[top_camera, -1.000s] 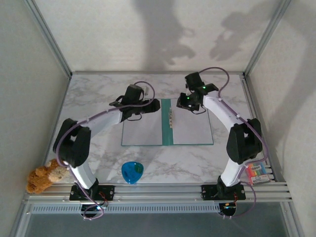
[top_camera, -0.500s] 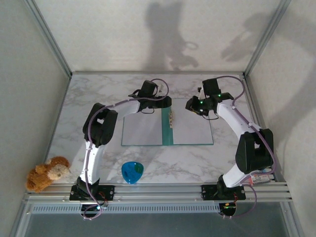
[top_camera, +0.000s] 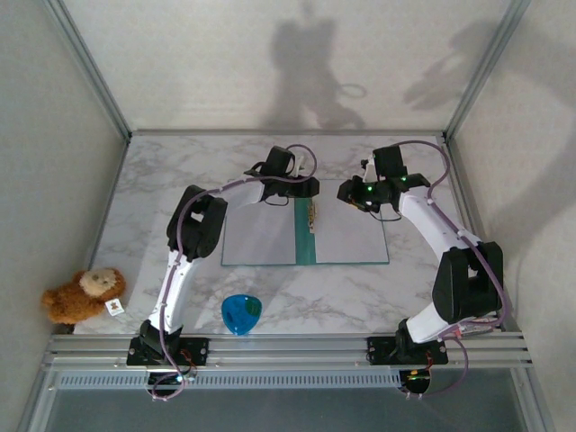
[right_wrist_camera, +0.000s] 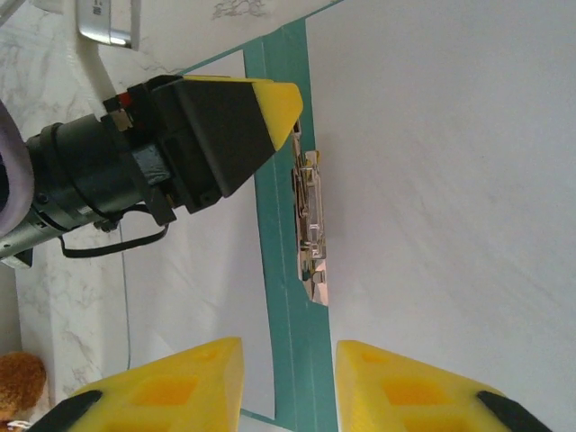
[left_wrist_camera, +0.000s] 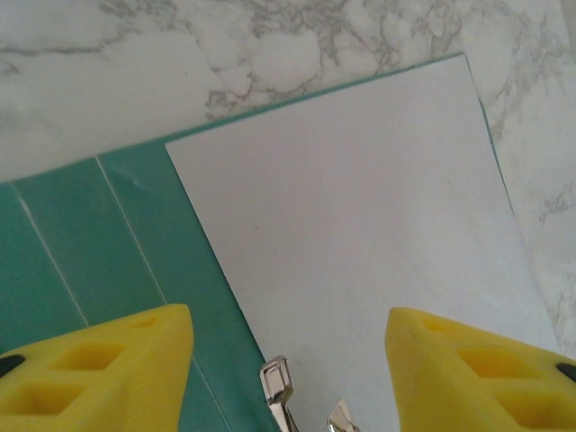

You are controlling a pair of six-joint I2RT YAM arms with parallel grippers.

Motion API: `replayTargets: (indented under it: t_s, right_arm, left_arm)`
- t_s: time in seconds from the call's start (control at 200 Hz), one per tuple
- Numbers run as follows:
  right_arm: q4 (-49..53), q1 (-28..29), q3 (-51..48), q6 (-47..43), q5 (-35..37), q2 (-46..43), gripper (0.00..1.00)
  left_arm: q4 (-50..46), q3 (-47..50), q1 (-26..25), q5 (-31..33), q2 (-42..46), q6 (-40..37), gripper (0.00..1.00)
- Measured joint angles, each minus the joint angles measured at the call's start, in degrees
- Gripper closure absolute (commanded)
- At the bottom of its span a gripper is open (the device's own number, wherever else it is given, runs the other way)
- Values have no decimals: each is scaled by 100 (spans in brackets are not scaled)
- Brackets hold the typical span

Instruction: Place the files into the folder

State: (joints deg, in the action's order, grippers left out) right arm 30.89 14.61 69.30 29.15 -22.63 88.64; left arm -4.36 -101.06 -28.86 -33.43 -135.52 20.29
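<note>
The teal folder [top_camera: 306, 245] lies open on the marble table. A white file sheet [top_camera: 351, 236] covers its right half, its inner edge at the metal clip [top_camera: 312, 216] beside the spine. The left half [top_camera: 259, 236] is pale too; I cannot tell sheet from lining there. My left gripper [top_camera: 304, 187] hangs open over the far end of the spine. Its wrist view has the sheet [left_wrist_camera: 360, 207], teal folder [left_wrist_camera: 108, 234] and clip [left_wrist_camera: 277, 385] below the spread fingers [left_wrist_camera: 288, 360]. My right gripper [top_camera: 353, 193] is open and empty, high above the sheet [right_wrist_camera: 450, 180], right of the spine.
A blue cup [top_camera: 241, 312] stands near the front edge, ahead of the folder. A brown teddy bear [top_camera: 83, 293] sits at the front left corner. Metal frame posts and pale walls close in the table on three sides.
The left arm has stretched out and its gripper has slid right along the folder's far edge to the spine, jaws narrowing. The right gripper shifted slightly right. The teddy bear moved a little farther back.
</note>
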Motion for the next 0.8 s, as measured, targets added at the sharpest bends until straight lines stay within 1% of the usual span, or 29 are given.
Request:
replayTargets:
  t_s: [0.801]
  right_arm:
    - [-2, 0, -22, -4, -15, -4, 66]
  left_arm:
    - [-74, -42, -105, -737, -55, -236, 42]
